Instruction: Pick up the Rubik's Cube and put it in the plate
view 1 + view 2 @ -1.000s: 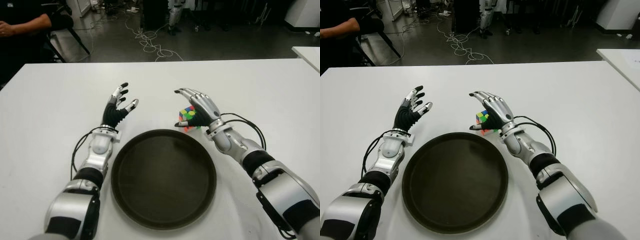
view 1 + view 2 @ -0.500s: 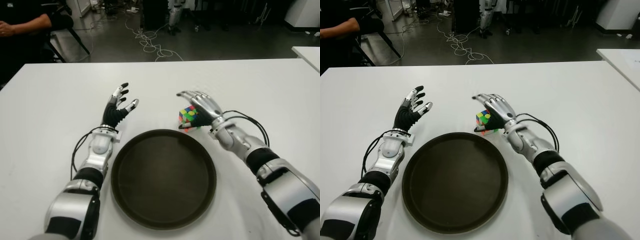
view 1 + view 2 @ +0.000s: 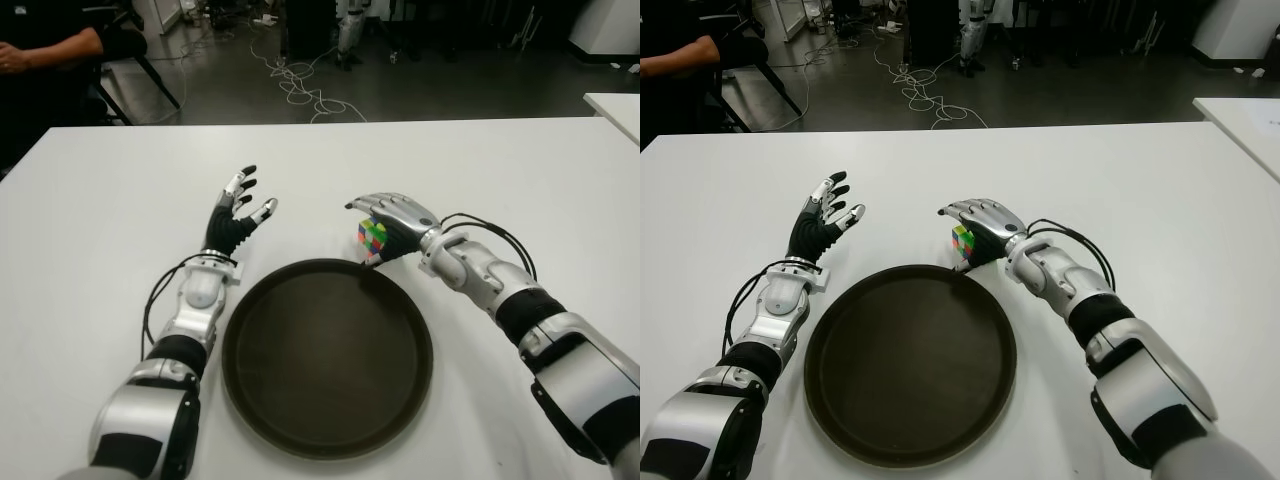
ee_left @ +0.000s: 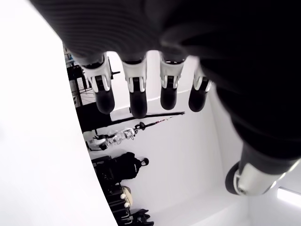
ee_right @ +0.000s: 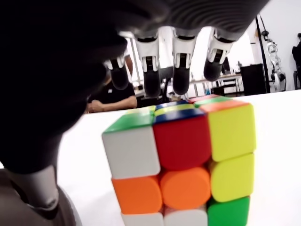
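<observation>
A robot's silver-and-black right hand [image 3: 392, 222] arches over a small multicoloured Rubik's Cube [image 3: 372, 236] on a white worktop [image 3: 100, 220], just beyond the far rim of a round dark-brown plate [image 3: 300, 420]. The fingers [image 5: 181, 70] reach out nearly straight above and beyond the cube while the thumb sits on the near side; they cage the cube, but a firm grip is not yet evident and it appears to rest on the worktop. A sound pickup likely calls for pressing thumb and fingers squarely onto opposite faces before lifting, then clearing the plate's raised rim, which lies just beside the cube. The left hand [image 3: 238, 212], fingers spread and holding nothing, shows left of the plate's far edge.
</observation>
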`<control>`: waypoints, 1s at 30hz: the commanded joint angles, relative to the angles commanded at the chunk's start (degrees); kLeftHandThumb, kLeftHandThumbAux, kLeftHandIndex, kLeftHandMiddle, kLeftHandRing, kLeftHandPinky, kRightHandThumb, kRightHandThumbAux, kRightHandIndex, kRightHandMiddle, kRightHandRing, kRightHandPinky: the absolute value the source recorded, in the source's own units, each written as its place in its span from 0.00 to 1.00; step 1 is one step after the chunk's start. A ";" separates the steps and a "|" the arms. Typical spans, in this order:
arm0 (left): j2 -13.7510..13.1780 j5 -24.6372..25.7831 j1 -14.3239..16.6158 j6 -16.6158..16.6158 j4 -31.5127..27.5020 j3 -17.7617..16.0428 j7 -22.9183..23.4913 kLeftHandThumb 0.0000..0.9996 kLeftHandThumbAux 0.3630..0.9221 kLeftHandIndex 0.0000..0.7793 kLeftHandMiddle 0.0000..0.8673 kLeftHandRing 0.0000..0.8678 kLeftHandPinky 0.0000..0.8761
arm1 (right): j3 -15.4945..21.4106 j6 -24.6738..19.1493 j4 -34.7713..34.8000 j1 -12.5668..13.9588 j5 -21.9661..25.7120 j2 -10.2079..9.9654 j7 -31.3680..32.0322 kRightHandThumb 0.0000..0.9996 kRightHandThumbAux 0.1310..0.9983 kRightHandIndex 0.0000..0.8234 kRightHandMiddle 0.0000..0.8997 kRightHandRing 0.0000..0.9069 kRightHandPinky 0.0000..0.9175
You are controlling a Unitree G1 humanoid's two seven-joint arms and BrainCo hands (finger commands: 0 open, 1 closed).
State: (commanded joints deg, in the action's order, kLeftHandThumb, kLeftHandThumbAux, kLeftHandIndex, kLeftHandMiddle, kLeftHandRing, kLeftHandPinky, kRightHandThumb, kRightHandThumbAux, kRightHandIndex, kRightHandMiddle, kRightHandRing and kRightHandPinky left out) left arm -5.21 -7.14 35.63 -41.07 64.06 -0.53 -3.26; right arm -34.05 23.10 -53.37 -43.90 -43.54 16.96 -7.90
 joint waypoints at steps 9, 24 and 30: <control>0.06 0.18 0.00 -0.02 -0.28 -0.21 0.68 0.04 0.42 0.07 0.09 0.08 0.10 | -0.15 -0.80 0.97 0.31 -0.29 0.11 0.20 0.00 0.65 0.12 0.12 0.11 0.09; 0.09 0.09 -0.25 -0.55 -0.48 -0.26 0.66 0.06 0.43 0.06 0.08 0.07 0.11 | -0.04 -1.98 2.24 0.88 -0.37 -0.04 1.03 0.00 0.67 0.12 0.11 0.11 0.09; -0.05 -0.33 -0.21 -0.57 -0.11 -0.10 0.33 0.05 0.39 0.04 0.06 0.07 0.12 | -0.23 -1.91 1.95 0.73 -0.75 -0.05 0.76 0.00 0.66 0.12 0.10 0.10 0.09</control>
State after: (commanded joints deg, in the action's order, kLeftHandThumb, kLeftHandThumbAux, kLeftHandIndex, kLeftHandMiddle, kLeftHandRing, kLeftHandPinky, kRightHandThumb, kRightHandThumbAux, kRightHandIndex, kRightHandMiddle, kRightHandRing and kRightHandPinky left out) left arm -5.26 -7.47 35.42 -41.64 63.94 -0.64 -2.93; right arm -34.28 21.19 -51.42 -43.17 -44.29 16.91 -7.14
